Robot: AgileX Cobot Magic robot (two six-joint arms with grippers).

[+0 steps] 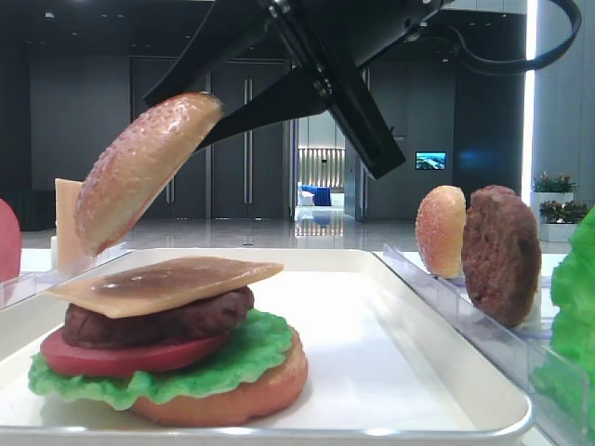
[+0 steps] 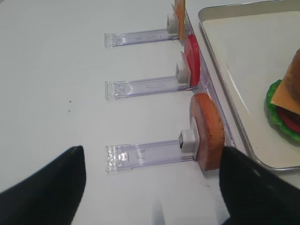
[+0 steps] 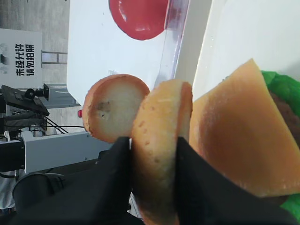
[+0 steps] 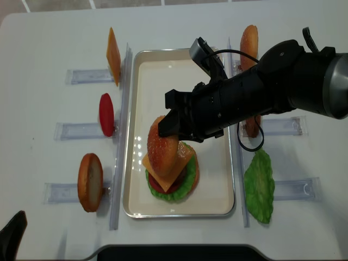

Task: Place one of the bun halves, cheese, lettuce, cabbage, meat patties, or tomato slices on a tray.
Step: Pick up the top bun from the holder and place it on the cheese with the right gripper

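Holding top bun (image 4: pixel 162 144) clamped edgewise in our right pincer (image 3: pixel 154 154), tilted above cheese (image 1: pixel 167 283) on stack, tray's (image 4: pixel 217 204) 6 o'clock end; tilt suits capping. Left pincer (image 2: pixel 150 187) apart, idle.

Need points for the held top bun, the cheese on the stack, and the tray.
top bun (image 1: pixel 139 172), low exterior view, middle of its speckled dome
cheese (image 1: pixel 167 283), low exterior view, middle of the slice's top face
tray (image 4: pixel 231 179), overhead exterior view, bare part of its right rim

Top bun (image 4: pixel 163 147) above stack (image 4: pixel 173 176) in tray (image 4: pixel 217 185)
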